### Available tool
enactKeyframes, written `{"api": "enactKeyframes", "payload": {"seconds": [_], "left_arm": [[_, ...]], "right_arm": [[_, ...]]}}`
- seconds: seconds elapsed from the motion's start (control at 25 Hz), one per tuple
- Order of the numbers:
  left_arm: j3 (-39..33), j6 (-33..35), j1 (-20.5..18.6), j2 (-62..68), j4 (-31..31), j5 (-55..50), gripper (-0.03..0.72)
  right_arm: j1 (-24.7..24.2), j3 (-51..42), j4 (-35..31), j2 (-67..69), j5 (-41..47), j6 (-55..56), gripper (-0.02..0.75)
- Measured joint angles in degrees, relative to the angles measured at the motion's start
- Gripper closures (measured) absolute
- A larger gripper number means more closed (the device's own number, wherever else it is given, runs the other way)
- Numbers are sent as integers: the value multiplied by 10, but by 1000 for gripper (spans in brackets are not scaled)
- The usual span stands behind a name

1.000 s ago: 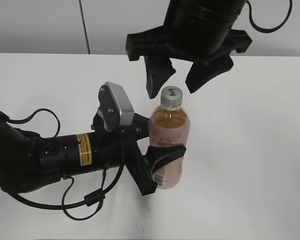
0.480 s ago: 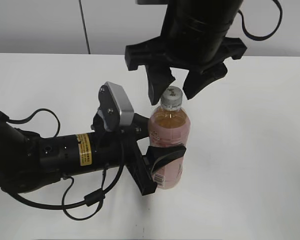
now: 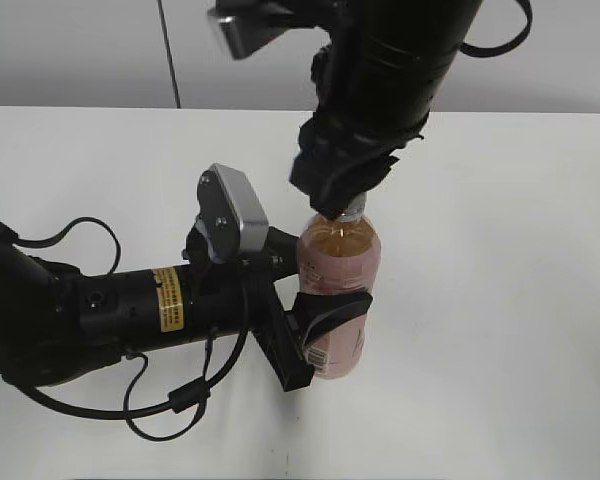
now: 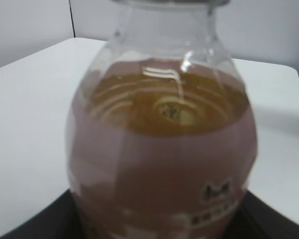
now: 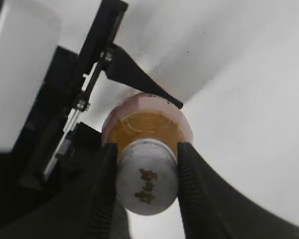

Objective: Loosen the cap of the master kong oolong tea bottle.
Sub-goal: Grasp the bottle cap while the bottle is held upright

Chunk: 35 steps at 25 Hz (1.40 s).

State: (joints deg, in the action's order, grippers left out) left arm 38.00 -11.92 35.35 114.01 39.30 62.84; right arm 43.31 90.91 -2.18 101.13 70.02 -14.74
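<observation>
The master kong oolong tea bottle [image 3: 338, 270] stands upright on the white table, amber tea above a pink label. My left gripper [image 3: 325, 318] is shut on its lower body from the left; the left wrist view is filled by the bottle [image 4: 162, 149]. My right gripper [image 3: 342, 200] has come down from above and is shut on the cap, which it hides in the exterior view. In the right wrist view the white cap [image 5: 147, 177] sits squeezed between the two black fingers of my right gripper [image 5: 146, 174], with the bottle's shoulder [image 5: 147, 127] below it.
The white table [image 3: 500, 300] spreads around the bottle. The left arm's body and loose black cables [image 3: 160, 410] are held above the table at the front left. A grey wall [image 3: 80, 50] stands behind.
My right gripper has dropped from above the bottle, turned, and closed on the cap, which is now covered in the exterior view. The left gripper and bottle have not moved.
</observation>
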Motion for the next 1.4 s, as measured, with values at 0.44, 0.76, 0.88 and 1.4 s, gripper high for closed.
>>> {"api": "enactKeyframes", "payload": {"seconds": [0.44, 0.76, 0.88, 1.4], "left_arm": [[0, 0, 0, 0, 1, 0, 300], [0, 0, 0, 0, 1, 0, 300], [0, 0, 0, 0, 1, 0, 300], [0, 0, 0, 0, 1, 0, 300]], "right_arm": [[0, 0, -6, 0, 2, -530, 464], [0, 0, -3, 0, 1, -445, 388], [0, 0, 1, -3, 0, -386, 223], [0, 63, -16, -25, 1, 206, 161]]}}
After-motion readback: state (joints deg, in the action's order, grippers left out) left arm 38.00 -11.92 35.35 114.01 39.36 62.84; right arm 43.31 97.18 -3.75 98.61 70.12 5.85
